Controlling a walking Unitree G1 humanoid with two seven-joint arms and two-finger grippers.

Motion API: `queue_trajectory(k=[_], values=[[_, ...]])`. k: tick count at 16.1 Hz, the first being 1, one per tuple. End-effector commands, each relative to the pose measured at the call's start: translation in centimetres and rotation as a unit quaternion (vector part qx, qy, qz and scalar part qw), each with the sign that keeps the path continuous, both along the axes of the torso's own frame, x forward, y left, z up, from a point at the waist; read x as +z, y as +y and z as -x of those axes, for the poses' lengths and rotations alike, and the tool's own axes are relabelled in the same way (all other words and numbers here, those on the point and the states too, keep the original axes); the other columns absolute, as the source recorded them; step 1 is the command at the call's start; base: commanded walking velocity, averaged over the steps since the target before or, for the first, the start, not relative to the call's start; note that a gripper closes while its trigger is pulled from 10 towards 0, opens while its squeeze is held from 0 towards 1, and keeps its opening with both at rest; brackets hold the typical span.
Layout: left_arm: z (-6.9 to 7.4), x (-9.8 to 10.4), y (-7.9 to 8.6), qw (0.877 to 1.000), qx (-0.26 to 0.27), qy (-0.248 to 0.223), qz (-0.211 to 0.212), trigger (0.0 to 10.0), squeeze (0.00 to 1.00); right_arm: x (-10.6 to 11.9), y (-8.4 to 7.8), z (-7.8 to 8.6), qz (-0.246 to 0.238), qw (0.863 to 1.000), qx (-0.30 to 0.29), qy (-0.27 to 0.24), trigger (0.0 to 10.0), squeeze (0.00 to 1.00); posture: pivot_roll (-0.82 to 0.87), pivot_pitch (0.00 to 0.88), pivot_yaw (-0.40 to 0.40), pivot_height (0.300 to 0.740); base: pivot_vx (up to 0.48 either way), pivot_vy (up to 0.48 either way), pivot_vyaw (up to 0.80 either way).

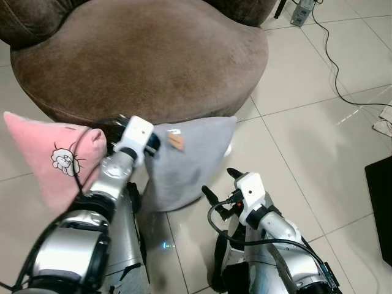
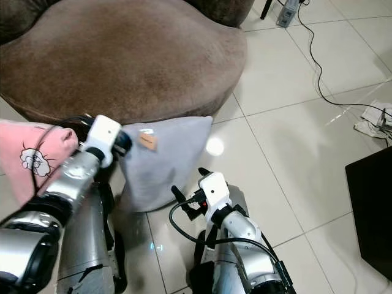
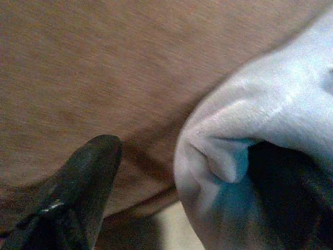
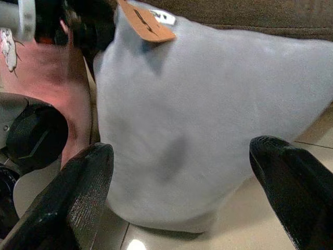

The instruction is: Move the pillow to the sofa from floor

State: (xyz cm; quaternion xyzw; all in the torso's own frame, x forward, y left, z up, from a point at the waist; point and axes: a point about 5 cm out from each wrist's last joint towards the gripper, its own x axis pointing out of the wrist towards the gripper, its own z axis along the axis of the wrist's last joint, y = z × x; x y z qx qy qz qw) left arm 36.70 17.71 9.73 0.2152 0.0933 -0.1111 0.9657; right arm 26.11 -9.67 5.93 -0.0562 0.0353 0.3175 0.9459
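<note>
From my left eye, the grey pillow (image 1: 184, 162) stands on edge on the tiled floor (image 1: 294, 141), leaning against the front of the brown sofa (image 1: 141, 61), with a pink pillow (image 1: 52, 156) just beside it on my left. My left gripper (image 1: 116, 131) reaches forward to the grey pillow's upper corner by the sofa's base, its silver forearm angled up and ahead. My right gripper (image 1: 217, 184) sits nearer my body, fingers pointing at the pillow's lower edge.

My right eye shows the same layout: the small brown tag (image 2: 147, 141) near the pillow's top, a black cable (image 2: 318, 67) trailing across the tiles well off to the right.

My left wrist camera gives the closest look. One black finger (image 3: 78, 192) lies against the sofa fabric; the grey corner bunches in a fold beside it, over something dark that I take for my other finger. I judge the corner not yet pinched, as the jaws are still open.

My right wrist camera looks between two wide-spread fingers (image 4: 78, 192), empty, with the pillow's broad face between and beyond them.

To lift well, I judge I need more cloth in the left grip than a corner, and the right gripper brought in to pinch the lower edge, so the soft pillow rises level onto the seat rather than swinging or slipping free.
</note>
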Motion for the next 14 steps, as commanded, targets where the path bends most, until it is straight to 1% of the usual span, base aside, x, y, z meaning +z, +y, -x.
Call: queue_trajectory(k=[1, 2, 4, 7, 10, 12, 14], values=[[1.0, -2.2, -0.6, 0.999, -0.007, 0.045, -0.008, 0.0, 0.00, -0.3, -0.2, 0.0, 0.007, 1.000, -0.004, 0.012, 10.0, 0.03, 0.00, 0.304, -0.136, 0.473, 0.000, 0.000, 0.00], [1.4, -2.9, -0.6, 0.998, -0.001, 0.063, -0.006, 0.0, 0.00, -0.3, -0.1, -0.1, 0.008, 1.000, -0.002, 0.012, 10.0, 0.03, 0.00, 0.302, -0.139, 0.473, 0.000, 0.000, 0.00], [2.1, -4.1, -0.4, 0.997, 0.014, 0.081, -0.007, 0.0, 0.00, -0.2, 0.1, -0.1, 0.008, 1.000, 0.001, 0.010, 10.0, 0.03, -0.01, 0.297, -0.142, 0.473, 0.000, 0.000, 0.00], [2.9, -5.3, -0.4, 0.994, 0.011, 0.106, -0.010, 0.0, 0.00, -0.2, -0.1, -0.1, 0.011, 1.000, 0.000, 0.010, 10.0, 0.03, -0.02, 0.295, -0.144, 0.473, 0.000, 0.000, 0.00], [3.4, -6.1, -0.5, 0.992, 0.009, 0.125, -0.009, 0.0, 0.00, -0.2, -0.2, -0.1, 0.014, 1.000, -0.002, 0.011, 10.0, 0.03, -0.02, 0.300, -0.148, 0.473, 0.000, 0.000, 0.00], [3.5, -6.2, -0.5, 0.992, 0.013, 0.127, -0.007, 0.0, 0.00, -0.3, -0.2, -0.2, 0.014, 1.000, -0.001, 0.012, 10.0, 0.02, -0.01, 0.298, -0.151, 0.473, 0.000, 0.000, 0.00], [3.3, -6.0, -0.5, 0.992, 0.027, 0.123, 0.022, 0.0, 0.00, -0.2, -0.2, -0.3, 0.013, 1.000, -0.001, 0.012, 10.0, 0.03, -0.01, 0.298, -0.155, 0.473, 0.000, 0.000, 0.00]])
